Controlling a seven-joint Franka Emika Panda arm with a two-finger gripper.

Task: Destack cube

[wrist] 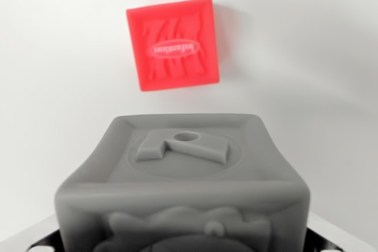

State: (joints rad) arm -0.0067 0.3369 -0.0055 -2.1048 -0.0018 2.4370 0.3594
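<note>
The grey cube (183, 187) fills the lower frame, closest to the camera, blurred at its near edge. Its top face carries a raised emblem inside a circle, with a small round hole; its front face shows relief shapes. It sits between the end effector's fingers (331, 241), whose grip cannot be judged. Beyond lies a red cube (172, 43), embossed, on the white bench (307, 75).

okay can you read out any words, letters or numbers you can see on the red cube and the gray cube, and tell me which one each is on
"infantino", in an oval, seen upside down: top face of the red cube.
Large raised characters behind that oval on the red cube: too soft to read.
Raised shape with a round hole on the gray cube: not readable as a letter.
Nothing else is readable.
</note>
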